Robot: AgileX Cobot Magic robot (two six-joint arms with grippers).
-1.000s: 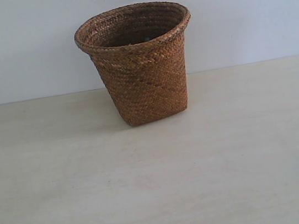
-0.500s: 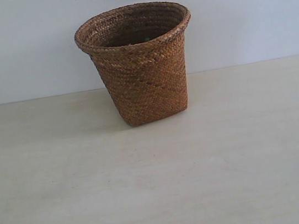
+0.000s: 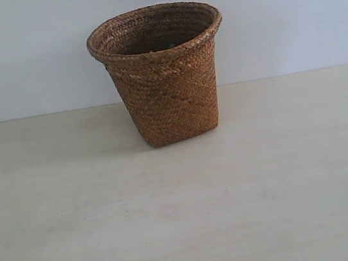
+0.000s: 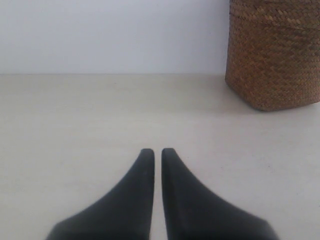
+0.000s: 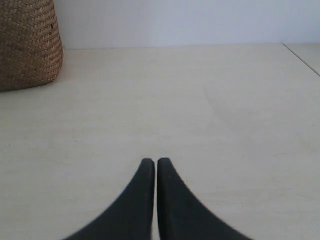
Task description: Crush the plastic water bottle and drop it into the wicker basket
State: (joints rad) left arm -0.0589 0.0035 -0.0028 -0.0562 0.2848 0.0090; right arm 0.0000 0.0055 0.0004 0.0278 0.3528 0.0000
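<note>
Though squarish at its base, the wicker basket (image 3: 168,99) flares round-rimmed.

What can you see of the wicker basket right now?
The wicker basket is brown woven fibre, with a wide round flared rim tapering to a narrower squarish base. It stands upright on the pale table, close to the white wall. Only the table touches it. Its inside is in shadow, so any contents are hidden.

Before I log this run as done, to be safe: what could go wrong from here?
The plastic water bottle shows in no view and the wicker basket hides its inside, so the drop is unconfirmed. The left tool and right tool are shut, empty; sweeping either toward the basket might tip it.
</note>
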